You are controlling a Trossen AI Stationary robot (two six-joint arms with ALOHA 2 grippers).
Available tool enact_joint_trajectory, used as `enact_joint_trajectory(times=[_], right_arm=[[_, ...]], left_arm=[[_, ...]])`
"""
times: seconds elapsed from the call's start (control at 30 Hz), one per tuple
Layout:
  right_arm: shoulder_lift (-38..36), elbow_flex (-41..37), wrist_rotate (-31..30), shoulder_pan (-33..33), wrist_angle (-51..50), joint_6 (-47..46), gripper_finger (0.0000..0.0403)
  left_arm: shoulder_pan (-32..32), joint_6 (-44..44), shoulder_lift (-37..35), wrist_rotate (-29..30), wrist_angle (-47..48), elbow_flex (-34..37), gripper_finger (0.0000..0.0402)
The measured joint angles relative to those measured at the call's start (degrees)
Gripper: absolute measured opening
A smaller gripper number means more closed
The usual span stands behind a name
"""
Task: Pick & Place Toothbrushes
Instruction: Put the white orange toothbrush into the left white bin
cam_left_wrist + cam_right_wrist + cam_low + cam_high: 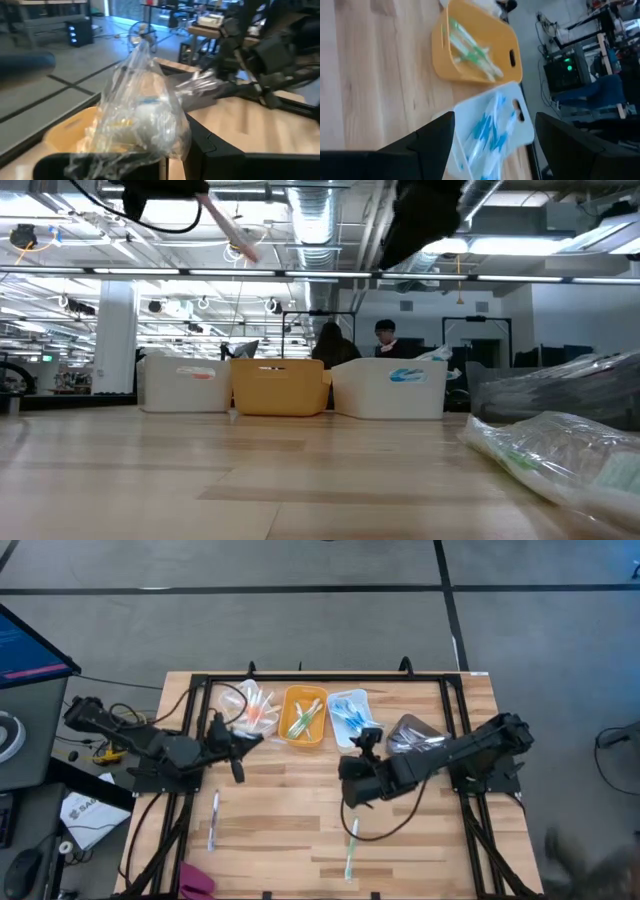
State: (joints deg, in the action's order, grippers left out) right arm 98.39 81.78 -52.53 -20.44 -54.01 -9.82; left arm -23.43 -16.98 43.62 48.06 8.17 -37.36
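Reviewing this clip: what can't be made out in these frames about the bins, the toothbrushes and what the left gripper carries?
- Low view: contents of the yellow plastic bin and the white plastic bins beside it, hidden by their walls.
- Left wrist view: what the left gripper holds, veiled by a crinkled clear plastic wrapper.
- High view: loose toothbrushes on the wooden table, too small for detail.

We see a wooden table (290,820) carrying three bins in a row, white (252,705), yellow (304,718), pale blue (349,717), plus two loose toothbrushes (214,819) and a crinkled plastic bag (412,732)
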Motion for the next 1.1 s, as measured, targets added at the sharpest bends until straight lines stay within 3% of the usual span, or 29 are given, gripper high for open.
enact_joint_trajectory(times=[0.1,0.37,0.67,0.9,1.1], right_arm=[[0.0,0.0,1.2,1.8,5.0,4.3,0.0271],[0.0,0.0,12.0,4.6,17.6,16.1,0.0271],[0.1,0.0,24.6,9.4,25.3,25.2,0.0271],[0.4,-1.4,40.1,15.8,33.3,31.1,0.0271],[0.4,-5.2,59.0,21.6,40.1,39.1,0.0271]], left_arm=[[2.1,1.7,-1.7,0.0,2.3,0.0,0.0011],[7.9,14.0,-2.4,1.9,4.8,0.0,0.0011],[20.2,19.6,-2.3,3.6,19.9,0.0,0.0012],[27.5,27.6,-2.1,-1.1,21.6,0.0,0.0012],[28.0,36.0,-1.6,-2.3,23.1,0.1,0.0013]])
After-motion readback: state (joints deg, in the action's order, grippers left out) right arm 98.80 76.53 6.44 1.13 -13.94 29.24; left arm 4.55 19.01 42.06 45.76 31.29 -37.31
